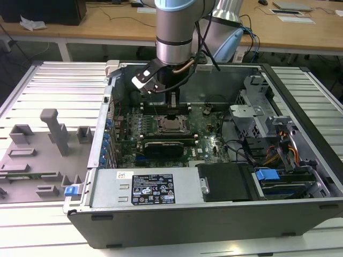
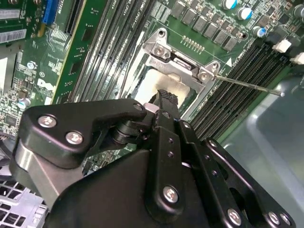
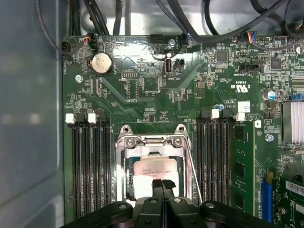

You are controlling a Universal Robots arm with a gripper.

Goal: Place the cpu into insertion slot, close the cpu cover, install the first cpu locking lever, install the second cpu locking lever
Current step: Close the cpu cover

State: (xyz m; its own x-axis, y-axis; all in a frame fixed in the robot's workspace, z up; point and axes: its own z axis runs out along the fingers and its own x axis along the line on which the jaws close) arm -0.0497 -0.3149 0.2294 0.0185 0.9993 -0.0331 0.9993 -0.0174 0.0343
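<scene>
Closing out the cover step, I reckon: gripper (image 3: 163, 184) fingers clenched together, empty, tips right over the chip (image 3: 151, 172), seated in the socket (image 3: 126, 183) beneath them. Cover (image 3: 152, 141) frames it just past the tips. Lever rods stick free beside the fingers; latching calls for catching those thin rods. Count: one chip, one socket, one cover, two free rods.
</scene>
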